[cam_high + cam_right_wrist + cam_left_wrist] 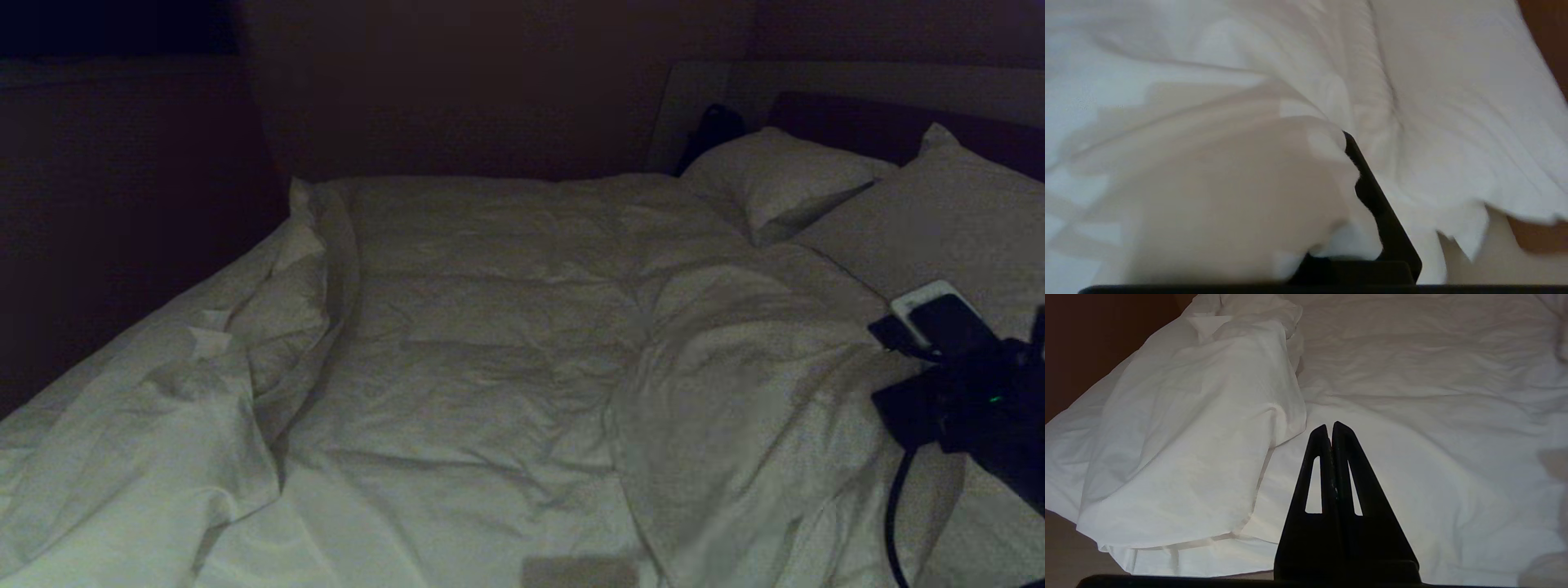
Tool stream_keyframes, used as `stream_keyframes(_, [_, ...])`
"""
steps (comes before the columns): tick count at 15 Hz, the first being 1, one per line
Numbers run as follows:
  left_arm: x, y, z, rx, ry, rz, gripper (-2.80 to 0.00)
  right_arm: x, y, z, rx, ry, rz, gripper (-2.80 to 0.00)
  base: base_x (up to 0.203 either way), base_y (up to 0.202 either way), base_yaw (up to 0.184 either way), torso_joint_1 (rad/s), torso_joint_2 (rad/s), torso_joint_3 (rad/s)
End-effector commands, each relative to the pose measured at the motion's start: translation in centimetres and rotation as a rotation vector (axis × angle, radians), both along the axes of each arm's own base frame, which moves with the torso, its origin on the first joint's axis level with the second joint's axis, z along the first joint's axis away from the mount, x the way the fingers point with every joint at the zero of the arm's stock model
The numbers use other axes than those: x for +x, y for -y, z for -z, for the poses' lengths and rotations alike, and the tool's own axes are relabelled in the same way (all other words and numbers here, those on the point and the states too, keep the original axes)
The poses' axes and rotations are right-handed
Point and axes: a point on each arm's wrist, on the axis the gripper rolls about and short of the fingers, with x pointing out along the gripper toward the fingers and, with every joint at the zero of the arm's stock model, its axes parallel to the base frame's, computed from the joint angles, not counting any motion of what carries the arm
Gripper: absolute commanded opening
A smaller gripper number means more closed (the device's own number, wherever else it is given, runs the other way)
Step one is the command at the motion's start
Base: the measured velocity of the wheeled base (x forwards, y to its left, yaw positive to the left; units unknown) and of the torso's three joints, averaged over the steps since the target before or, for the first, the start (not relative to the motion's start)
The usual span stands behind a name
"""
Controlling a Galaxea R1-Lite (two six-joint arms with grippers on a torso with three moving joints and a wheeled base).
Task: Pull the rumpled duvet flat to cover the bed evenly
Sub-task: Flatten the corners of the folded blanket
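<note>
Duvet (506,327), white puffy creased quilt, is pinched in the closed right gripper (1349,147) at frame right; bunched left side remains unflattened; left gripper (1330,428) is shut, empty.

White creased duvet (506,343), white pillows (784,184), dark headboard (865,126) in pale surround, black right gripper (1372,192)
</note>
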Motion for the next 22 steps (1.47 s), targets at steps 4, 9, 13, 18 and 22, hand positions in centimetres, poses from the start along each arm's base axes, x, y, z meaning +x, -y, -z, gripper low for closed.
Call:
stream_keyframes(4, [0.0,0.0,0.0,0.001,0.0,0.0,-2.8,-8.1,2.9,0.6,0.02,0.015,0.01,-2.8,0.0,0.0,0.0,0.0,0.0,0.0])
stream_keyframes(9, [0.0,0.0,0.0,0.001,0.0,0.0,-2.8,-13.6,4.0,3.3,0.045,-0.08,-0.018,-2.8,0.0,0.0,0.0,0.0,0.0,0.0])
stream_keyframes(13, [0.0,0.0,0.0,0.001,0.0,0.0,-2.8,-16.6,4.7,5.4,0.063,-0.147,-0.023,-2.8,0.0,0.0,0.0,0.0,0.0,0.0])
stream_keyframes(18, [0.0,0.0,0.0,0.001,0.0,0.0,-2.8,-19.0,5.2,7.1,0.1,-0.133,-0.015,-2.8,0.0,0.0,0.0,0.0,0.0,0.0])
stream_keyframes(22, [0.0,0.0,0.0,0.0,-0.001,0.0,-2.8,-19.1,5.2,7.4,0.101,-0.135,-0.014,0.0,0.0,0.0,0.0,0.0,0.0,0.0])
